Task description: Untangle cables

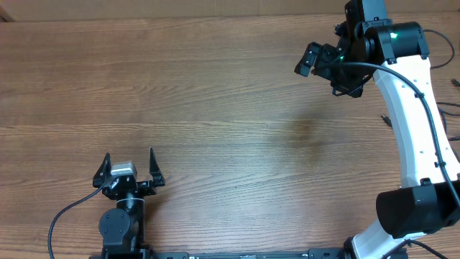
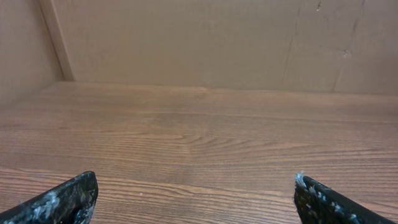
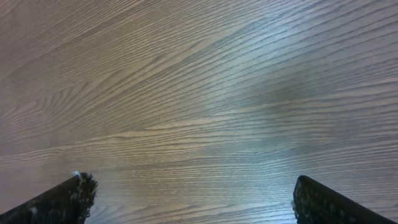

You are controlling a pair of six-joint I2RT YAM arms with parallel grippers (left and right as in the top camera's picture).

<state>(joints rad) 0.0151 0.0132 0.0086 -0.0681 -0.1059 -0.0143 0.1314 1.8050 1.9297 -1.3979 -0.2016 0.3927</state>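
Note:
Most of the cables are hidden. A short thin black cord end [image 1: 386, 120] peeks out left of the right arm's white link. More thin black strands [image 1: 448, 108] show at the table's right edge behind that arm. My right gripper [image 1: 323, 70] hangs above the far right of the table, open, with only bare wood between its fingers in the right wrist view [image 3: 193, 182]. My left gripper [image 1: 130, 162] sits at the near left edge, open and empty, and faces bare wood and the back wall in the left wrist view [image 2: 194, 183]. Neither wrist view shows a cable.
The wooden table [image 1: 215, 108] fills the overhead view. The right arm's white link [image 1: 413, 122] runs along the right side, with its own thicker black cable [image 1: 402, 79] draped over it. A beige wall [image 2: 205, 43] stands behind the table.

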